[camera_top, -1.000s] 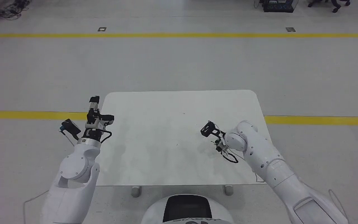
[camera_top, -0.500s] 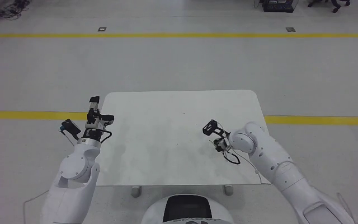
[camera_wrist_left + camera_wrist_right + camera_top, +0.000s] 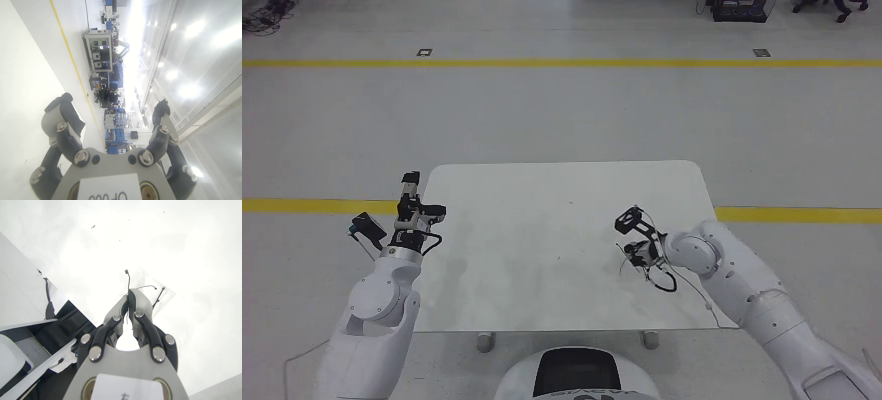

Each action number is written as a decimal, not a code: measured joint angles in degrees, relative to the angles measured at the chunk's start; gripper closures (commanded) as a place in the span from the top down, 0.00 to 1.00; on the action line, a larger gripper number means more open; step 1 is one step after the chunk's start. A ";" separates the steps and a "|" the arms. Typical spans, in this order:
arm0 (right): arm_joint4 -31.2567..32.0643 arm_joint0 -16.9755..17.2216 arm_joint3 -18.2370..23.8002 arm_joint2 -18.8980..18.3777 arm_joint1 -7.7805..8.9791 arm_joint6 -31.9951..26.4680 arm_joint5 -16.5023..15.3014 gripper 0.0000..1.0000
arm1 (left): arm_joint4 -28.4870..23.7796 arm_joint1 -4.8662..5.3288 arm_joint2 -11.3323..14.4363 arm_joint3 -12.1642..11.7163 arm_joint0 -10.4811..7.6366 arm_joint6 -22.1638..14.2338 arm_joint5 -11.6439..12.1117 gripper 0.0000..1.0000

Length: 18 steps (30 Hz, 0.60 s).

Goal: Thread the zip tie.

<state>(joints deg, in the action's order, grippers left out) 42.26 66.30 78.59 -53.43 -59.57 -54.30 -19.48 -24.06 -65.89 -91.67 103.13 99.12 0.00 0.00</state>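
My right gripper [image 3: 128, 292] is shut on a thin black zip tie [image 3: 129, 279]. The tie's head sticks out past the fingertips and its tail hangs back between the fingers. In the top view this gripper [image 3: 634, 258] hovers over the right part of the white table [image 3: 542, 200]. My left gripper [image 3: 114, 100] is open with nothing between its fingers and points away from the table. In the top view it [image 3: 412, 200] stands at the table's left edge.
Two more black zip ties [image 3: 149, 287] [image 3: 159, 295] lie on a clear plastic sheet [image 3: 166, 298] on the table just beyond the right gripper. A few small dark specks [image 3: 93, 227] dot the tabletop farther off.
The right arm has shifted to the right with the zip tie still in its gripper. The left arm has kept still.
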 measured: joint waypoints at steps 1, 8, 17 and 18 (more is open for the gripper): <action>-1.18 0.20 0.00 -0.27 0.23 0.49 0.00 0.00 | 0.00 0.00 0.00 0.00 0.00 0.00 0.00 1.00; -3.03 0.40 -0.07 -0.64 0.47 0.92 0.00 0.00 | 0.00 0.00 0.00 0.00 0.00 0.00 0.00 1.00; -12.05 2.58 -1.10 -5.13 0.51 9.42 2.16 0.00 | 0.00 0.00 0.00 0.00 0.00 0.00 0.00 1.00; -13.60 3.09 -1.04 -5.96 0.60 10.30 2.19 0.00 | 0.00 0.00 0.00 0.00 0.00 0.00 0.00 1.00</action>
<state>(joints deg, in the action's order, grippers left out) 28.66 69.39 77.55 -59.39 -58.97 -43.99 -17.29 -24.06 -65.89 -91.67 103.13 99.12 0.00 0.00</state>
